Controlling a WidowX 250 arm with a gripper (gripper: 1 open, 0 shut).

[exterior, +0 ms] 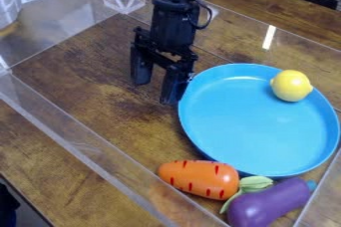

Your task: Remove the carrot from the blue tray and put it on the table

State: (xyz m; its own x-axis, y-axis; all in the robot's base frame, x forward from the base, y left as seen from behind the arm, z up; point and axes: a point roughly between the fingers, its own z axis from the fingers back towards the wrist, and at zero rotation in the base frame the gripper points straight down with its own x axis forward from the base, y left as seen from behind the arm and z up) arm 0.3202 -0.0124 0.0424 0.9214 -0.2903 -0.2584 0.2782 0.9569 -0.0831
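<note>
Gripper (159,84): jaws spread, nothing pinched. Carrot (200,178): placed below the jaws, red-striped; no lettering can be read.

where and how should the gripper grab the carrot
I'd take the carrot around its thick orange body, coming from above, fingers on the two long sides; it lies lengthwise and the body looks rounded and stout. The leafy end looks a poorer choice, as it sits right by the eggplant.
</note>
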